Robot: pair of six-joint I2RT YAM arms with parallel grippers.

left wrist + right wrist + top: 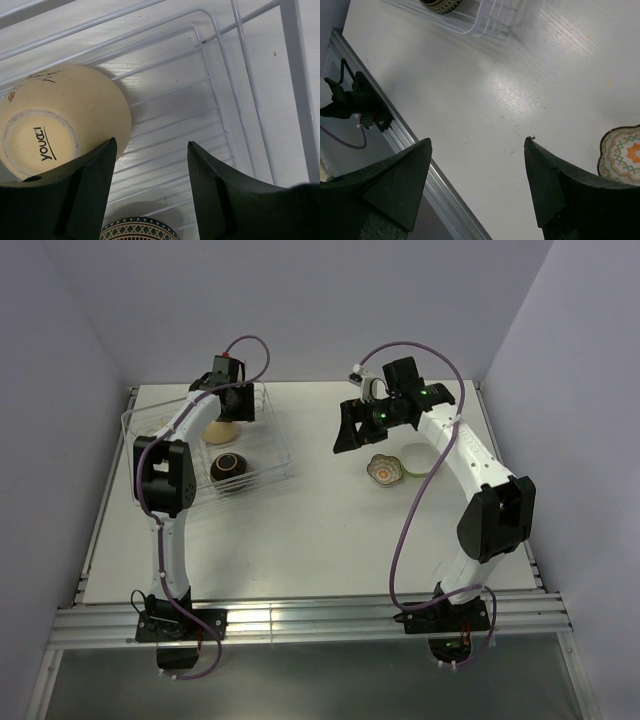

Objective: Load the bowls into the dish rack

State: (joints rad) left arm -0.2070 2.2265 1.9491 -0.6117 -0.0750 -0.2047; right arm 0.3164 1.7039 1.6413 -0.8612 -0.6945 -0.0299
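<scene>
The dish rack (268, 445), a clear wire basket, stands at the back left. In it a tan bowl (220, 430) lies bottom up (55, 120), and a dark patterned bowl (228, 468) sits nearer the front (137, 231). My left gripper (232, 408) hangs over the rack, open (151, 145). Its left finger is against the tan bowl's edge and rack wires (210, 75) and the edge of the dark patterned bowl show between the fingers. My right gripper (345, 428) is open above bare table (477, 141). A small scalloped bowl (384, 469) (622, 155) lies to its right. A lime-green bowl (415, 458) is partly hidden behind the right arm.
The rack's near corner (490, 20) and the dark patterned bowl (440, 5) show at the top of the right wrist view. The table's aluminium front rail (420, 165) and the left arm's base (355, 100) lie below. Walls close in the table on three sides.
</scene>
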